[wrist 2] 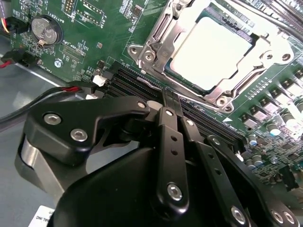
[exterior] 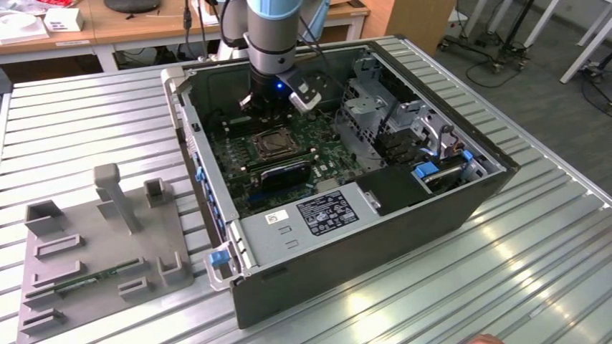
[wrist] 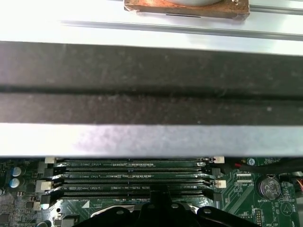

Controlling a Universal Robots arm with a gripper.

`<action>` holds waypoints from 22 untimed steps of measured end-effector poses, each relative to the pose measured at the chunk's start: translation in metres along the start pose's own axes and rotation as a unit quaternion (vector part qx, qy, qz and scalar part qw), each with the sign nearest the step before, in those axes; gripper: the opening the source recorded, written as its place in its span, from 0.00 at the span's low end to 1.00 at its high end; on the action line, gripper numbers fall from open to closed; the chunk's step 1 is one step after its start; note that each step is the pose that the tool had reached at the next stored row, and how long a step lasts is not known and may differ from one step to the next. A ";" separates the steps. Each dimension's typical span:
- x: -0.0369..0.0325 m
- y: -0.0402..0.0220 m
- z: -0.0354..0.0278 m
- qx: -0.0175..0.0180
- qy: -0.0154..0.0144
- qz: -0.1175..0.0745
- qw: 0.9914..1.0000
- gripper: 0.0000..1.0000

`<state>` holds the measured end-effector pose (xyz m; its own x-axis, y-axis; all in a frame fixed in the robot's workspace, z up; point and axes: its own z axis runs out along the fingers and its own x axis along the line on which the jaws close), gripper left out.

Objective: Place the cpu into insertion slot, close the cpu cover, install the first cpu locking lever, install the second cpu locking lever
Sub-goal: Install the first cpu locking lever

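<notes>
Gleaming square cpu (wrist 2: 215,47) inside silvery cpu cover (wrist 2: 163,40)

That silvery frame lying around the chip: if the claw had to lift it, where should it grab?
Likely the cpu cover by its rim facing the memory slots, pinched from above at an angle. It seems to lie flat around the cpu, so only that thin outer edge sticks out to grip.

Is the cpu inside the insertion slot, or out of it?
Inside. In the second wrist view the cpu lies flat within the insertion slot's silvery rim.
</notes>
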<state>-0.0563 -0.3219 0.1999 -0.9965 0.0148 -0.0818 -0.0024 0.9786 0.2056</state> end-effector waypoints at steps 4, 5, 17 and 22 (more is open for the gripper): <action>0.0000 0.0000 0.0002 -0.001 -0.001 0.004 1.000 0.11; 0.0000 0.0001 0.0002 -0.001 -0.001 0.005 1.000 0.11; 0.0000 0.0001 0.0004 -0.009 -0.001 0.005 1.000 0.11; 0.0000 -0.0001 0.0003 -0.008 -0.001 0.006 1.000 0.11</action>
<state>-0.0562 -0.3219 0.1996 -0.9963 0.0277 -0.0815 0.0089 0.9748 0.2230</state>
